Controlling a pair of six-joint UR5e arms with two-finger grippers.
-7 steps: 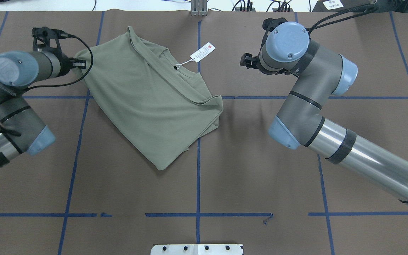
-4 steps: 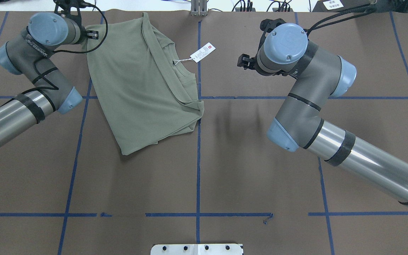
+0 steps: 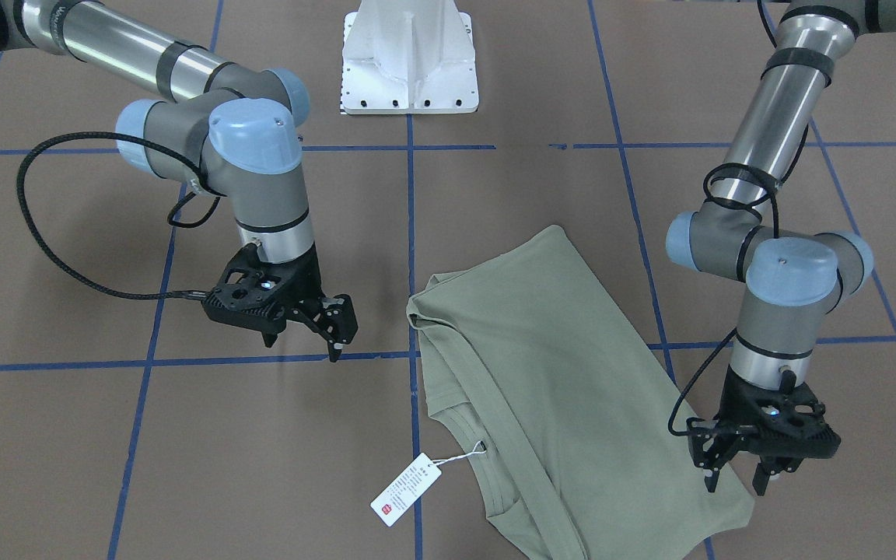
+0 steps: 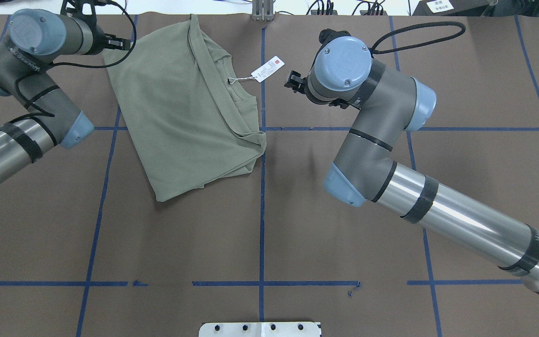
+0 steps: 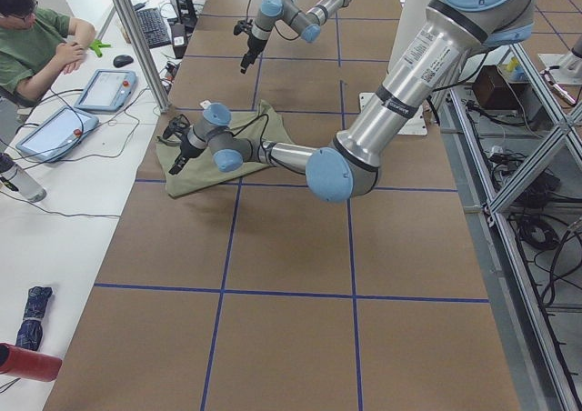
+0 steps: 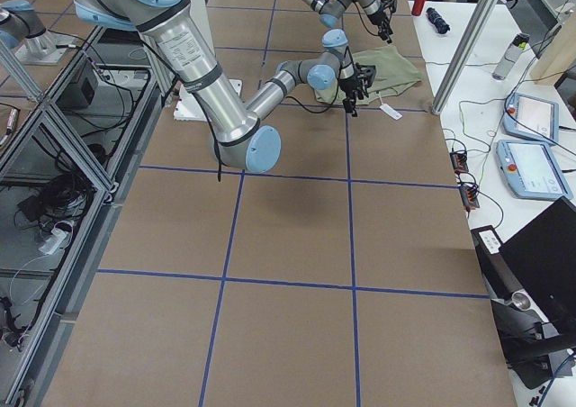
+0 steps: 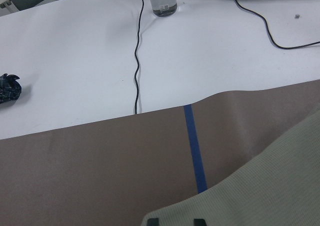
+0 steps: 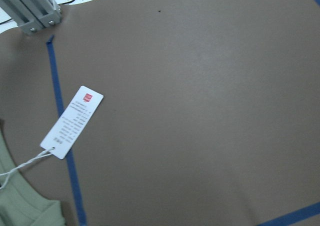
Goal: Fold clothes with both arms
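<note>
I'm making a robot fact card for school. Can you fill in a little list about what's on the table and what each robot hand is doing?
Shirt: green, folded, lying flat on the robot's left side of the table
Tag: white paper on a string, lying on the table beside the shirt's neck
Left gripper: open, over the shirt's far corner
Right gripper: open, empty, above bare table near the tag
Table: brown, with blue tape lines

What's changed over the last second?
The left gripper dragged the shirt by its corner away from the robot, swinging it round, and now stands open over that corner. The right gripper, still open, moved closer to the hang tag, which stayed put.
</note>
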